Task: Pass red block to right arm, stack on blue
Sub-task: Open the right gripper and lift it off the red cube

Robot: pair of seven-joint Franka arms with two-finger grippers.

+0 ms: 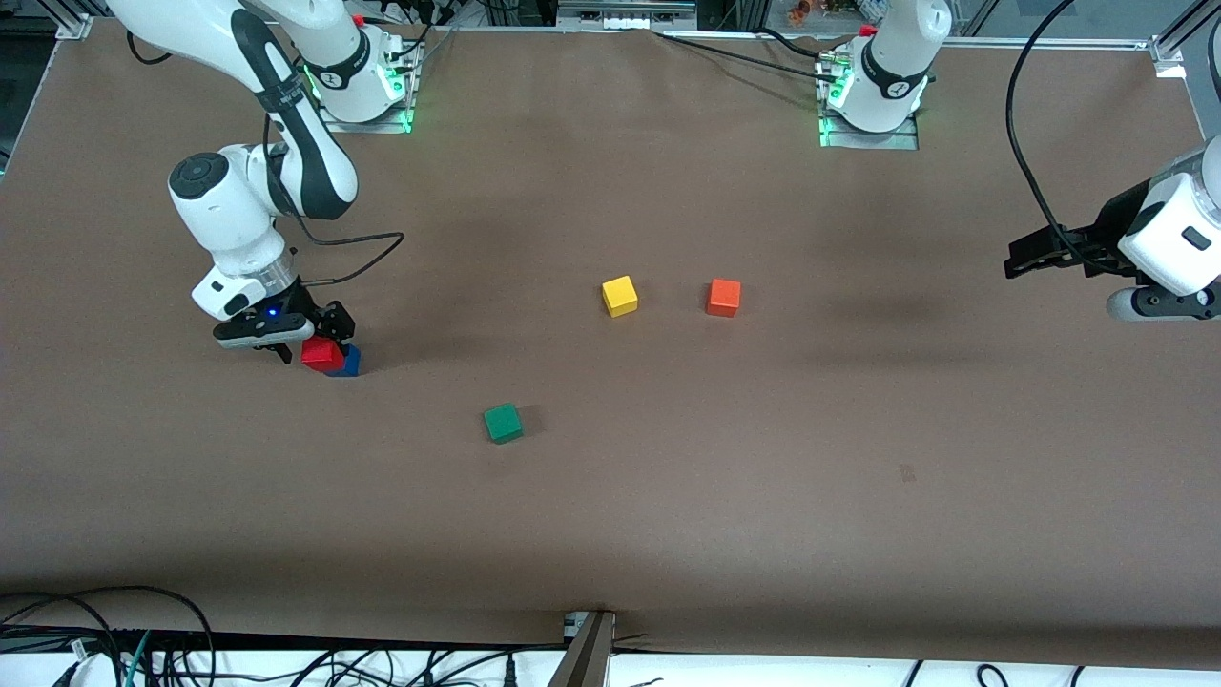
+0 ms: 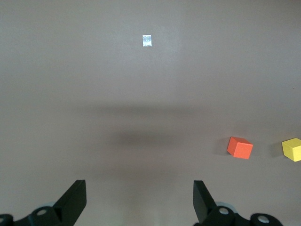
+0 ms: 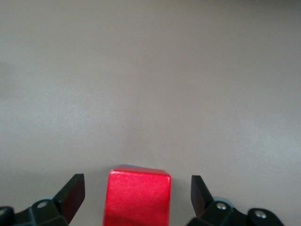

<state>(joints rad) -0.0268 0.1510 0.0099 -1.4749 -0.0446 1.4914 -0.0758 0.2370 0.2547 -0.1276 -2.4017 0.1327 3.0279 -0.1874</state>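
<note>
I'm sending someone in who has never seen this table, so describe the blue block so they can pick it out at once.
Start at the right arm's end of the table, where the right gripper stands open and low. Directly beneath it is a two-cube stack: the red block on top, the blue block under it. It is the only blue cube and the only one carrying another; green, yellow and orange sit alone.

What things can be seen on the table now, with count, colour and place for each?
small red cube: one, red, on the small blue cube, at the right arm's end.
small blue cube: one, blue, under the red cube.
small green cube: one, green, nearest the front camera.
small yellow cube: one, yellow, mid-table.
small orange cube: one, orange, beside the yellow cube.
right gripper: black jaws open around the red cube.
left gripper: black jaws open, waiting above the left arm's end.
</note>
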